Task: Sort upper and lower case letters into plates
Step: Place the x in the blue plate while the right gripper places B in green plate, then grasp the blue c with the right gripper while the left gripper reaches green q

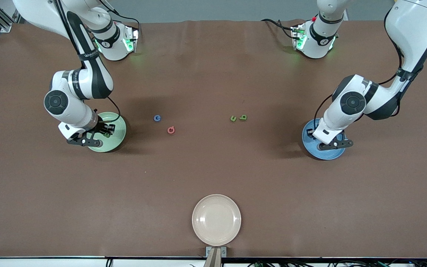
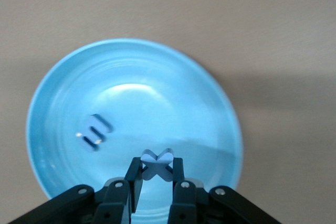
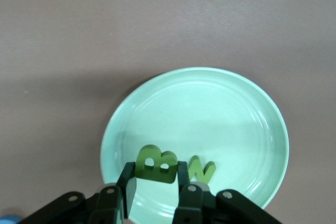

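Left tool (image 2: 156, 182) over the round shallow blue plate (image 2: 210, 98), clamped on a small blue X-shaped letter piece (image 2: 157, 163); a blue E piece (image 2: 95, 131) already lying in that plate. Right tool (image 3: 156, 184) over the round pale green plate (image 3: 236, 108), pinching a chunky green B piece (image 3: 156, 165), a green N piece (image 3: 200, 169) resting in the plate beside it. Left out on the brown worktop (image 1: 213, 178) between the plates: a blue piece (image 1: 157, 118), a pinkish-red piece (image 1: 171, 130), two green pieces (image 1: 238, 118). Probably light, rigid, smooth; best pinched across flat faces, squarely, or likely to twist out. Cream-white plate (image 1: 232, 207) nearest the front camera.
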